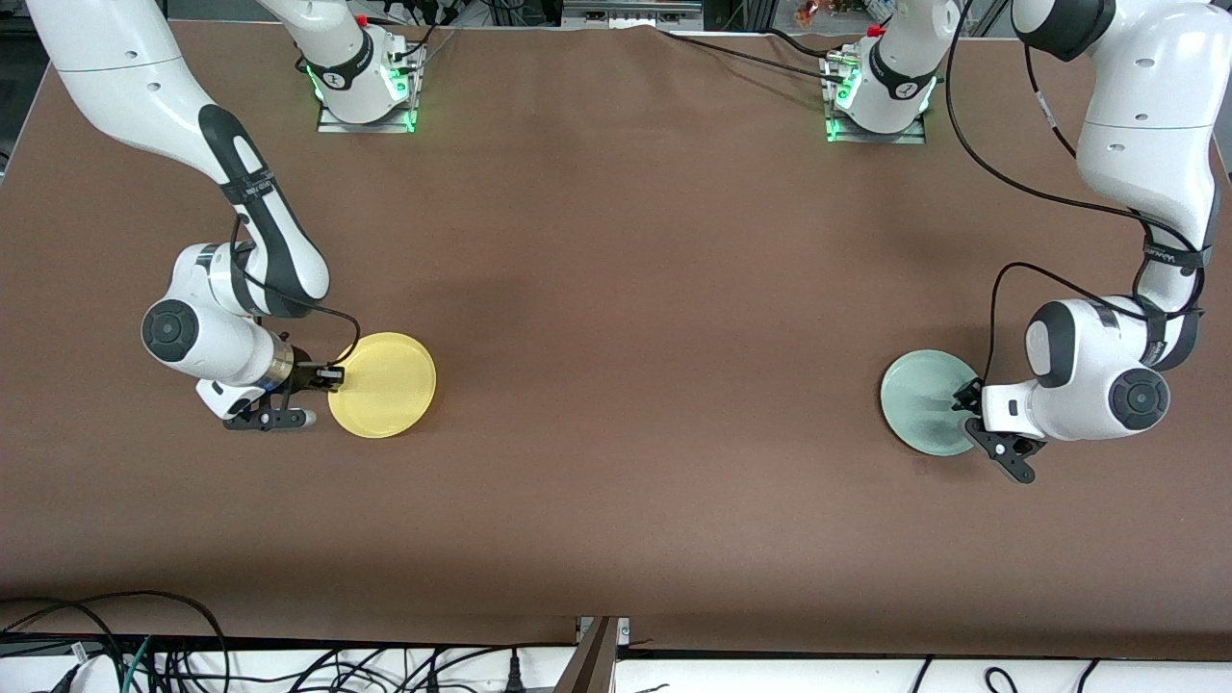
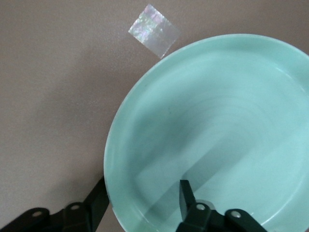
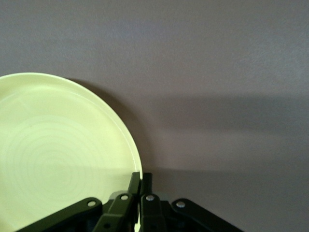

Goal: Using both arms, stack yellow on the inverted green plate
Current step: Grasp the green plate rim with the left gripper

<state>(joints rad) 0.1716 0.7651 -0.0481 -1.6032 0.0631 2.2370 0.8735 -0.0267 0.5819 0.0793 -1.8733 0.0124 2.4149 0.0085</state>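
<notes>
The yellow plate (image 1: 382, 385) lies on the brown table toward the right arm's end. My right gripper (image 1: 334, 377) is at its rim, and in the right wrist view it (image 3: 141, 182) is shut on the rim of the yellow plate (image 3: 58, 154). The pale green plate (image 1: 922, 399) lies toward the left arm's end. My left gripper (image 1: 966, 402) is low at its edge. In the left wrist view it (image 2: 142, 195) is open and straddles the rim of the green plate (image 2: 217, 121), one finger (image 2: 186, 192) over the hollow and the other outside. The hollow side faces up.
A small shiny patch of tape (image 2: 153, 30) lies on the table beside the green plate. The two arm bases (image 1: 364, 87) (image 1: 881, 91) stand along the table edge farthest from the front camera. Cables (image 1: 144, 654) hang below the nearest edge.
</notes>
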